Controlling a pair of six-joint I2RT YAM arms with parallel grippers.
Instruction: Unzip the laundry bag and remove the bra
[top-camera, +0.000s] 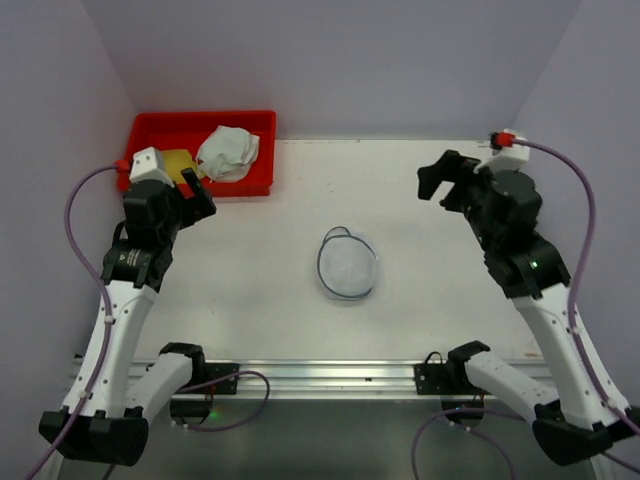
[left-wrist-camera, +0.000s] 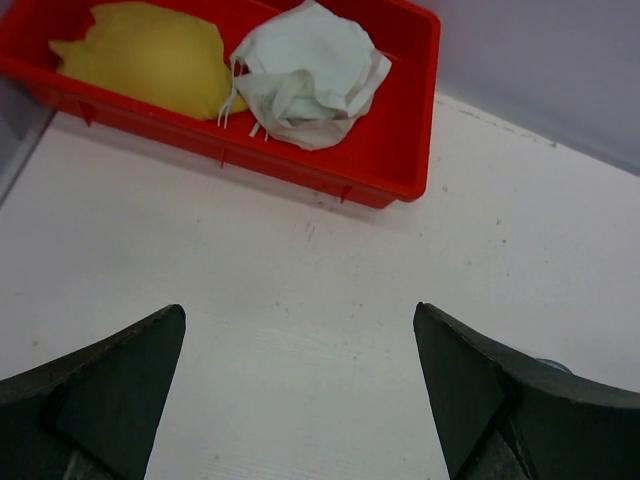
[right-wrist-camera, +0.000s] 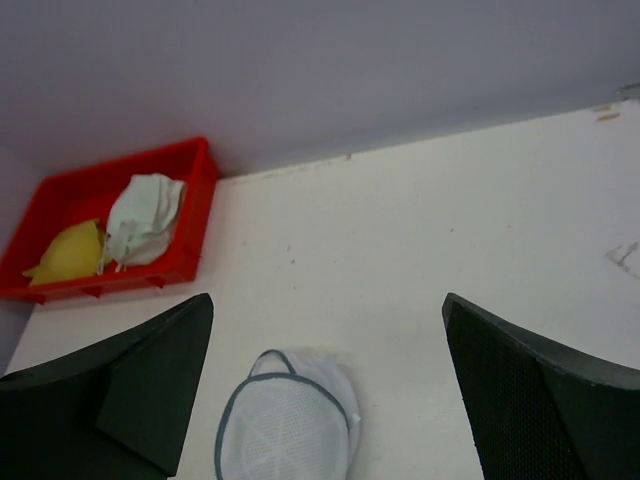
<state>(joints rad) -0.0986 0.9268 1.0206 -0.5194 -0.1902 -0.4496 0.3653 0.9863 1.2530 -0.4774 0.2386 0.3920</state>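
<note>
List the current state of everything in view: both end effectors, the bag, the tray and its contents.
left end effector: open, empty, near the tray.
right end effector: open, empty, above the table.
laundry bag: flattened on the table, touched by neither arm; cannot tell if it is unzipped.
red tray: in the far left corner, holding two items.
white garment: crumpled, in the tray.
yellow item: lying in the tray beside the white garment.

From above, the left gripper (top-camera: 198, 193) hides part of the yellow cloth (top-camera: 181, 160) in the red tray (top-camera: 200, 118), and the right wrist view cuts off the near rim of the laundry bag (right-wrist-camera: 285, 425).
</note>
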